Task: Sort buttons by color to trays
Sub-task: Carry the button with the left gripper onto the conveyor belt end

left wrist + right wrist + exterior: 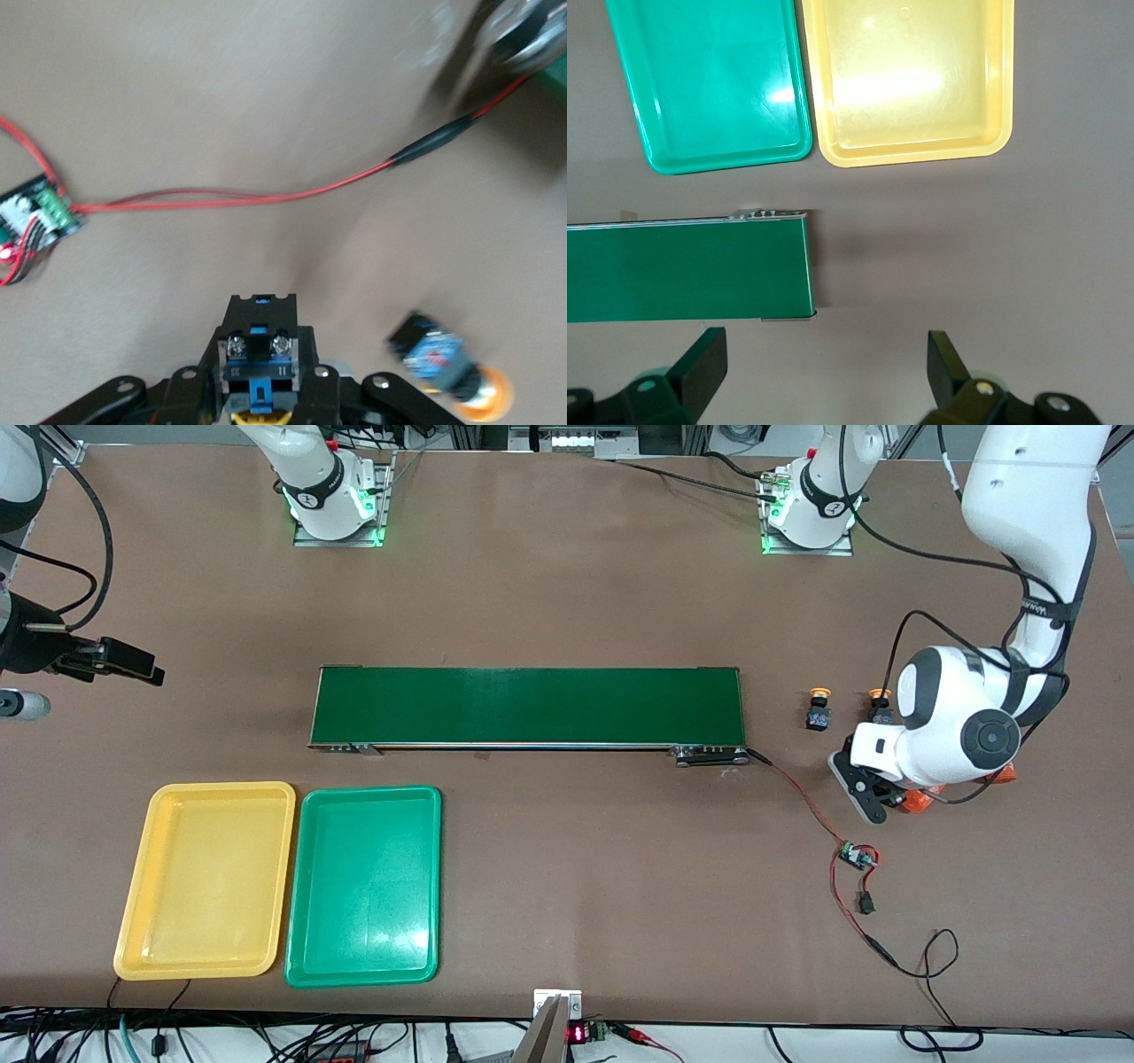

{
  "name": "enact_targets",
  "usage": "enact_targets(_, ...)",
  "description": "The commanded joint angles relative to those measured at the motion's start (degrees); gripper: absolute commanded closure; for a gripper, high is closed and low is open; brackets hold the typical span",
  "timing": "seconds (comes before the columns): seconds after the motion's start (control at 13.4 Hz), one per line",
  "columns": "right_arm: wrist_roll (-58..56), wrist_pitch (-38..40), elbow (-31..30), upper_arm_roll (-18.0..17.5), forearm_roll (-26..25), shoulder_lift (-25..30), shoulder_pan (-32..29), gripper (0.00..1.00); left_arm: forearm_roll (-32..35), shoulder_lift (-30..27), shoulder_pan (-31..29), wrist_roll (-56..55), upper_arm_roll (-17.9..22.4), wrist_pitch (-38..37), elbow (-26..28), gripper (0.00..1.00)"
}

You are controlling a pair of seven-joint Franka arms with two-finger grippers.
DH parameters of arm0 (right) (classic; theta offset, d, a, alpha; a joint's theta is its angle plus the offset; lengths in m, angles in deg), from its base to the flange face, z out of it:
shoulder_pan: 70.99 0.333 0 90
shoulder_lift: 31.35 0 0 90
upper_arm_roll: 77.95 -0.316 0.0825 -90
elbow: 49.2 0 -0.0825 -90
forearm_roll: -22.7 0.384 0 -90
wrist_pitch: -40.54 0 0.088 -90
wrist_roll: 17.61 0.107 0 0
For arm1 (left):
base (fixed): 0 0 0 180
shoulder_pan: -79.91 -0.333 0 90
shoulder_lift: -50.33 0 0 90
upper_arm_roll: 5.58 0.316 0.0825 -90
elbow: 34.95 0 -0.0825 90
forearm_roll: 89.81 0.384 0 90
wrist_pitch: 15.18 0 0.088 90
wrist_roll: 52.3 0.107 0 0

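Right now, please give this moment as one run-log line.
left pincer: shut on button | right pincer: open, waiting over table by conveyor belt | yellow tray, green tray: no buttons

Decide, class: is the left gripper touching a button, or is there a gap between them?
Touching. The left wrist view shows the left gripper shut on a button, its black body clamped between the fingers.
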Motion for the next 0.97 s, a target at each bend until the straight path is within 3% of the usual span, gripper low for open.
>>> enact_targets(0.0,0.0,0.8,0.7,-0.3,0.7,-0.1,-0.5,0.00,-0.9,-5.2,3.1,-15.3,-3.4,-5.0,2.5,1.00)
enact_targets(0.15,0.0,0.8,0.7,-0.3,0.7,-0.1,-0.5,0.00,-1.3,-7.1,6.9,-29.4,-4.0,-5.1,4.8,1.00)
enact_targets(0.52,-0.4,0.9,0.6,-0.3,0.7,-0.1,-0.6,0.00,-1.4,-7.5,9.9,-61.0,-10.7,-4.6,6.9,1.00)
enact_targets(0.9,-0.5,0.8,0.6,-0.3,0.6,-0.1,-0.6,0.00,-1.4,-6.4,10.6,-66.0,-12.3,1.3,7.7,1.00)
